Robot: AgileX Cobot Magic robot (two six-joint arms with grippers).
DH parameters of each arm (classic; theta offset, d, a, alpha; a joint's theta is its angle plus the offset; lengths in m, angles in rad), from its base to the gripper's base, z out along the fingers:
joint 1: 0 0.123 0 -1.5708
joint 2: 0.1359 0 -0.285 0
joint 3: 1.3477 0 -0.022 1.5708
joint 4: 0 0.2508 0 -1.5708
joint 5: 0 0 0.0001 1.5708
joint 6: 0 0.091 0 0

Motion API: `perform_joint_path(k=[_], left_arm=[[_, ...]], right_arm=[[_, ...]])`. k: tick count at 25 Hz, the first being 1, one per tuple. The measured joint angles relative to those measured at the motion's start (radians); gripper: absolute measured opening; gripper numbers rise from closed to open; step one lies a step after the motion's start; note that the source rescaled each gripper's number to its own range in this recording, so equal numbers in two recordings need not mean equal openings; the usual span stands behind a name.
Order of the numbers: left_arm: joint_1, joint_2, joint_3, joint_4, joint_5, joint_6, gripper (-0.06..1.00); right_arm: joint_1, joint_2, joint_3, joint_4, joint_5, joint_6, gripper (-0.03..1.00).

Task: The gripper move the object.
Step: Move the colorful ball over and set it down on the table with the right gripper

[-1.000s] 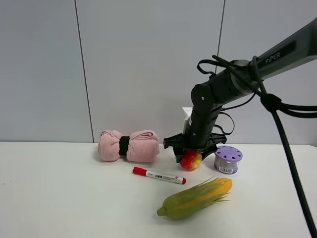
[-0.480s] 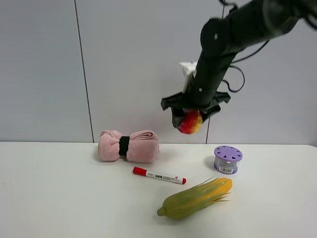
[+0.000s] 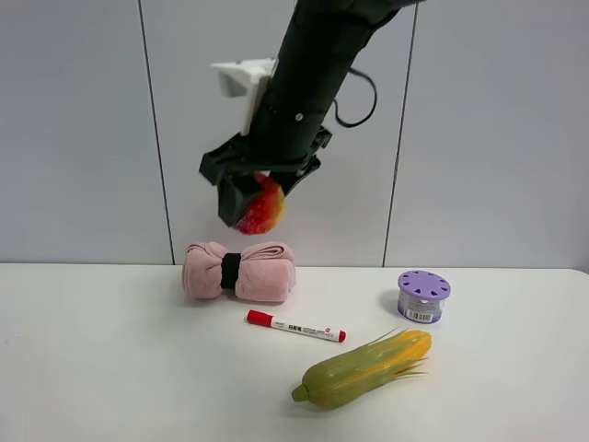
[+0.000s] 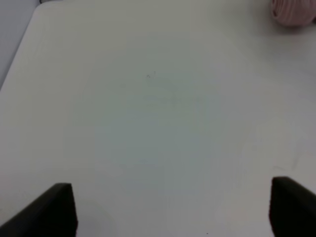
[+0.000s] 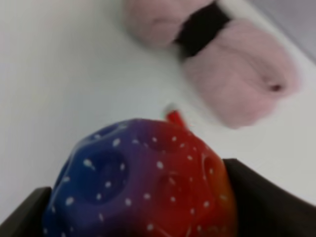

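While the right gripper (image 3: 248, 201) clamps the ball (image 3: 263, 210) aloft — mid-carry, seemingly — it likely needs lowering onto the surface (image 3: 101, 368) toward nine o'clock.

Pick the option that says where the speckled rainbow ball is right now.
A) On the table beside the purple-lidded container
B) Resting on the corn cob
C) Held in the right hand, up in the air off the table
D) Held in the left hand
C: the right hand is shut on the ball, well above the table in the exterior view.
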Motion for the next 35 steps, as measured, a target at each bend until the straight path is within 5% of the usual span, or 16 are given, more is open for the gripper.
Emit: perform_joint_path(k=[16,35], left_arm=[[0.0,0.0,0.0,0.0,0.0,0.0,1.0],[0.0,0.0,0.0,0.0,0.0,0.0,1.0]], right_arm=[[0.076,0.259,-0.001,-0.065,-0.073,-0.099,0.0],[0.078,0.321,-0.002,-0.096,-0.008,-0.1,0.0]])
